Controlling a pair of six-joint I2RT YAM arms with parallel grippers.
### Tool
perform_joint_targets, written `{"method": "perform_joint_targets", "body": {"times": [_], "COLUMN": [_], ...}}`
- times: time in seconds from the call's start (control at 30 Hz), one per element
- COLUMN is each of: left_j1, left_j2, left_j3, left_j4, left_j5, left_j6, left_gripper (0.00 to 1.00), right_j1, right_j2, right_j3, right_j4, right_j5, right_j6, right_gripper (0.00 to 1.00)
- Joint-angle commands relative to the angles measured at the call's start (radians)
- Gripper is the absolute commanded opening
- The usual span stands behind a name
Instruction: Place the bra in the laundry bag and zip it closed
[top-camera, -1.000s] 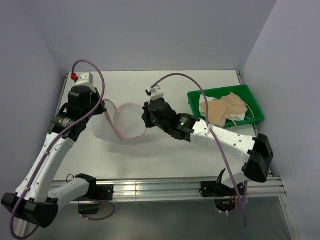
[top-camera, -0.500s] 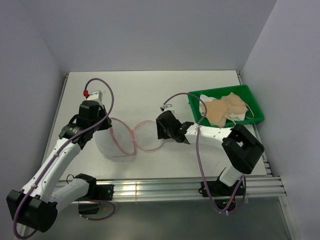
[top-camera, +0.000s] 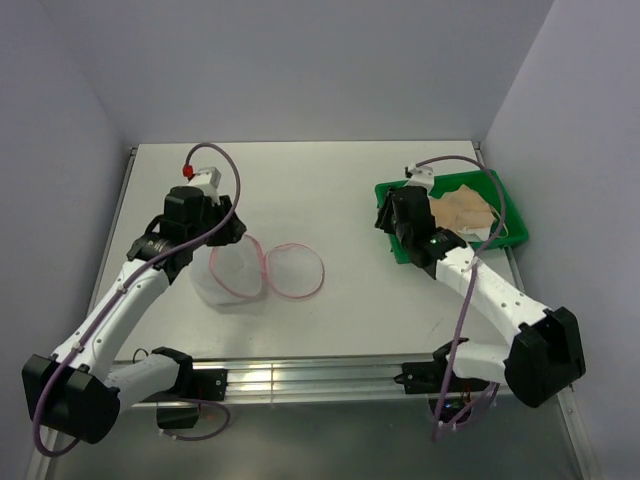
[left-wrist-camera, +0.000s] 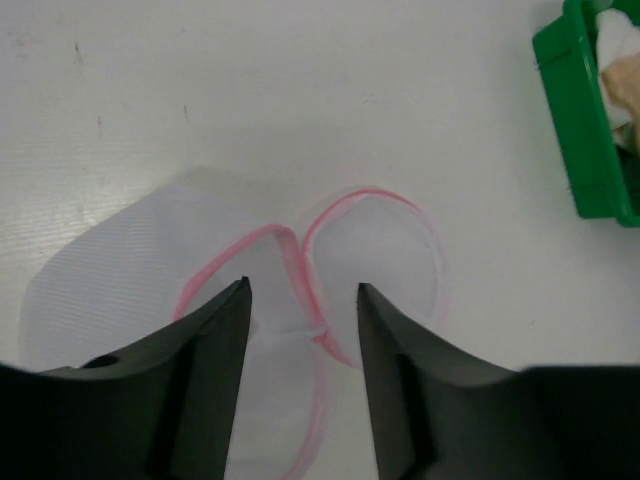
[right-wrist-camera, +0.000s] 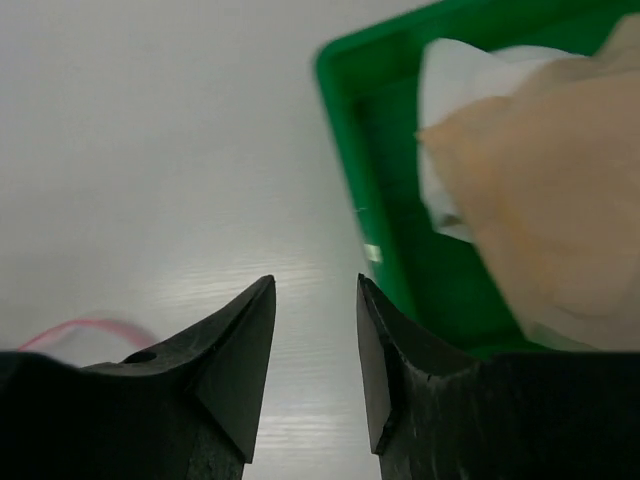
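Over the table (top-camera: 330, 190), left gripper (left-wrist-camera: 302, 288), right gripper (right-wrist-camera: 315, 282) agape; one laundry bag (top-camera: 226, 280), one bra (top-camera: 460, 212).

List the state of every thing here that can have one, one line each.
laundry bag: unzipped, mouth open, empty.
bra: crumpled in the tray, not held.
green tray: holding the bra.
left gripper: open, empty, above the bag.
right gripper: open, empty, by the tray's edge.
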Motion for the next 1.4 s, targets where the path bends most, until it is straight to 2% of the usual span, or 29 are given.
{"method": "perform_joint_targets", "body": {"times": [0.0, 0.07, 0.17, 0.4, 0.6, 0.77, 0.87, 0.9, 0.93, 0.97, 1.0, 1.03, 1.37], "left_j1": [0.002, 0.002, -0.001, -0.010, -0.012, -0.012, -0.012, -0.012, -0.012, -0.012, -0.012, -0.012, -0.012], "left_j2": [-0.018, -0.054, -0.126, -0.298, -0.365, -0.362, -0.358, -0.358, -0.358, -0.359, -0.361, -0.359, -0.342], "left_j3": [0.061, 0.049, 0.038, -0.045, -0.100, -0.117, -0.120, -0.122, -0.125, -0.126, -0.128, -0.128, -0.117], "left_j4": [0.025, 0.040, 0.048, 0.092, 0.109, 0.106, 0.114, 0.114, 0.114, 0.114, 0.114, 0.114, 0.117], "left_j5": [0.029, 0.038, 0.070, 0.112, 0.130, 0.130, 0.148, 0.150, 0.150, 0.149, 0.144, 0.144, 0.181], "left_j6": [0.027, 0.018, 0.005, -0.022, -0.018, -0.001, -0.002, -0.002, -0.001, 0.001, -0.001, 0.001, -0.010], "left_gripper": [0.56, 0.60, 0.61, 0.64, 0.64, 0.63, 0.63, 0.63, 0.63, 0.63, 0.63, 0.63, 0.62], "right_j1": [-0.090, -0.115, -0.143, -0.184, -0.183, -0.184, -0.184, -0.184, -0.186, -0.184, -0.184, -0.183, -0.184], "right_j2": [0.115, 0.166, 0.231, 0.361, 0.459, 0.515, 0.536, 0.538, 0.535, 0.530, 0.509, 0.492, 0.173], "right_j3": [0.044, 0.082, 0.116, 0.167, 0.229, 0.259, 0.268, 0.271, 0.274, 0.277, 0.280, 0.279, 0.269], "right_j4": [-0.120, -0.160, -0.188, -0.243, -0.269, -0.297, -0.303, -0.303, -0.303, -0.308, -0.315, -0.314, -0.311], "right_j5": [0.166, 0.206, 0.261, 0.283, 0.281, 0.289, 0.304, 0.314, 0.320, 0.321, 0.318, 0.321, 0.321], "right_j6": [-0.079, -0.113, -0.145, -0.161, -0.181, -0.185, -0.184, -0.182, -0.184, -0.182, -0.179, -0.178, -0.172], "right_gripper": [0.45, 0.45, 0.48, 0.46, 0.45, 0.43, 0.35, 0.27, 0.23, 0.16, 0.04, 0.00, 0.00]}}
